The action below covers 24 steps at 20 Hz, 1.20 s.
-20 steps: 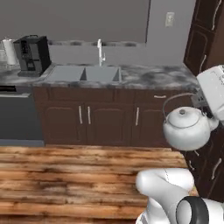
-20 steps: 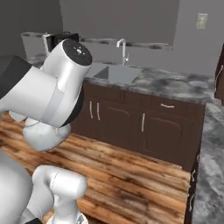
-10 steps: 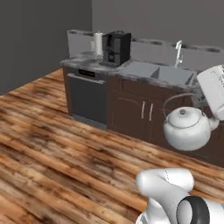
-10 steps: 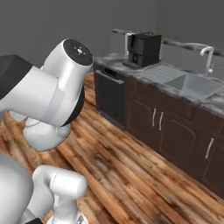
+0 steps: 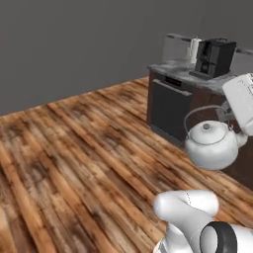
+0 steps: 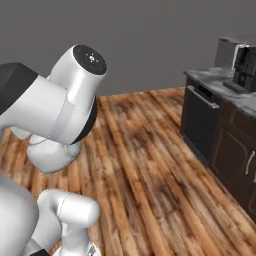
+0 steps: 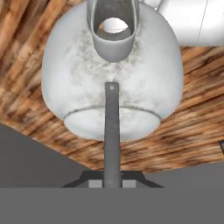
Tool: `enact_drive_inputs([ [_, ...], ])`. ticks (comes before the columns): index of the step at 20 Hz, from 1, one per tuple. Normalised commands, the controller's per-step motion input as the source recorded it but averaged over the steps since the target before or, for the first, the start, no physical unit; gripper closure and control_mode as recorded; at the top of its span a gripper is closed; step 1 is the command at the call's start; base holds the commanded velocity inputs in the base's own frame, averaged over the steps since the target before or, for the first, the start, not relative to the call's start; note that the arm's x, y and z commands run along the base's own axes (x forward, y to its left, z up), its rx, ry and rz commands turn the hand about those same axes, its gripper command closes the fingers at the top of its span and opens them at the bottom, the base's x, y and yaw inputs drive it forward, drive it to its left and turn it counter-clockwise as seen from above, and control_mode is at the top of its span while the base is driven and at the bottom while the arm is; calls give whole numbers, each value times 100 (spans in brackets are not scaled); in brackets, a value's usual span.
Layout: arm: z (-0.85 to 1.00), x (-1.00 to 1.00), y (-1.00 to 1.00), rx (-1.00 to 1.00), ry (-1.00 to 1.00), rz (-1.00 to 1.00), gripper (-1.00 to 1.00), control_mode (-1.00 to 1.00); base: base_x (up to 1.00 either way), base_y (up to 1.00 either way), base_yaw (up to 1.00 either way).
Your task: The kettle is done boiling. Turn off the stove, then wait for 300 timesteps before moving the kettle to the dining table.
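Note:
The white kettle (image 5: 212,144) hangs in the air at the right of the left base view, above the wooden floor. My gripper (image 5: 229,114) is shut on its thin wire bail handle, just above and right of the lid. In the hand view the kettle (image 7: 112,70) hangs straight below the hand, spout (image 7: 113,33) at the top. Its handle (image 7: 112,131) runs down into my shut gripper (image 7: 112,183). The stove and the dining table are out of view.
A dark kitchen worktop (image 5: 185,74) with a dishwasher front (image 5: 170,106) and a black coffee machine (image 5: 215,57) stands at the right. They appear again as the dishwasher (image 6: 200,122) and coffee machine (image 6: 246,62). Open wooden floor (image 5: 74,148) stretches left to a grey wall (image 5: 89,39).
The whole picture has swung as the base turned: sink and cabinets slid off to the right, bare floor and wall came in. The kettle stays held in the same spot.

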Motion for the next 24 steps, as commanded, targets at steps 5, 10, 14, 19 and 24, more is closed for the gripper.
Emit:
enact_drive_inputs([
  [5, 0, 0, 0, 0, 0, 0, 100, 100, 54, 0, 58],
  [10, 0, 0, 0, 0, 0, 0, 100, 100, 96, 0, 43],
  [14, 0, 0, 0, 0, 0, 0, 100, 100, 100, 0, 25],
  [19, 0, 0, 0, 0, 0, 0, 100, 100, 100, 0, 19],
  [24, 0, 0, 0, 0, 0, 0, 100, 100, 100, 0, 19],
])
